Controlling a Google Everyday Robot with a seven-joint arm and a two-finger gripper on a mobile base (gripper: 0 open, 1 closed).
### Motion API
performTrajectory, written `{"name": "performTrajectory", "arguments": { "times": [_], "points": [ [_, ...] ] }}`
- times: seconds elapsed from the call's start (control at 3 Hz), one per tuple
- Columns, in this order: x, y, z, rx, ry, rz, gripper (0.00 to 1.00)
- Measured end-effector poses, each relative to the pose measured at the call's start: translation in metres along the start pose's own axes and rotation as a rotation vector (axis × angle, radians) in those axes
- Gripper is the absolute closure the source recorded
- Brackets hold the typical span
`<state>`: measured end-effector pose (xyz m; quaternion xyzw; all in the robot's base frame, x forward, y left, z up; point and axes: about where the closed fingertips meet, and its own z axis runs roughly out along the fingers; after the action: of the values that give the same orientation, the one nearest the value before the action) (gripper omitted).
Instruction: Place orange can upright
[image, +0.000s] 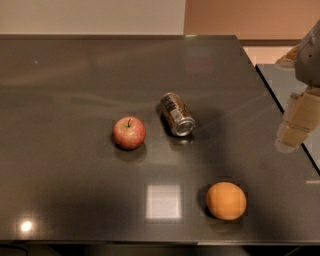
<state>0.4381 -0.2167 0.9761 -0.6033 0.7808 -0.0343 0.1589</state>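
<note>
The orange can (176, 114) lies on its side near the middle of the dark table (75, 75), its silver end facing the front right. My gripper (296, 125) hangs at the right edge of the view, above the table's right edge, well to the right of the can and apart from it. It holds nothing that I can see.
A red apple (129, 132) stands left of the can. A round orange fruit (226, 200) sits at the front right. The table's right edge (280, 107) runs under the gripper, with a second surface (285, 82) beyond it. Bright light reflections lie on the front of the table.
</note>
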Motion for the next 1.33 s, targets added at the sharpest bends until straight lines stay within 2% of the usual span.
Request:
{"name": "performTrajectory", "arguments": {
  "times": [0.33, 0.67, 1.0, 1.33],
  "points": [
    [0.0, 0.0, 0.0, 0.0, 0.0, 0.0, 0.0],
    [-0.013, -0.013, 0.007, -0.008, 0.025, 0.018, 0.0],
    [-0.035, -0.045, 0.029, -0.031, 0.049, 0.086, 0.0],
    [-0.059, -0.074, 0.059, -0.061, 0.073, 0.19, 0.0]
  ]
}}
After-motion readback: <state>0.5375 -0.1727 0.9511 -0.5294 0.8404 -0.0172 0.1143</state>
